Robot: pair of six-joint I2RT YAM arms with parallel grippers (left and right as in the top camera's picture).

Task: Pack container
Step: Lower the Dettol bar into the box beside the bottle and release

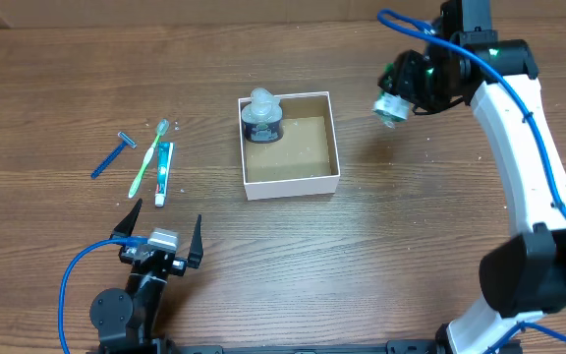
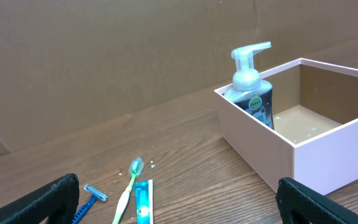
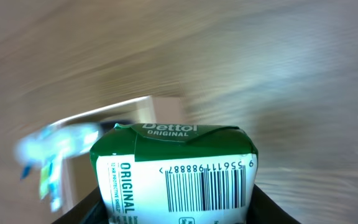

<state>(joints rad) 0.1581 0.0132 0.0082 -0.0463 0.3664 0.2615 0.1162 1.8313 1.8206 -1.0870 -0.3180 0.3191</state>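
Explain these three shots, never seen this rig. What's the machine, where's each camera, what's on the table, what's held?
Two robot arms work at a wooden table. One picture looks down from overhead; the other two come from cameras on each wrist. The white container holds a pump bottle in one corner. Left of it lie a blue razor, a green toothbrush and a toothpaste tube. The left gripper is open and empty near those. The right gripper, raised right of the box, holds a green Dettol soap pack.
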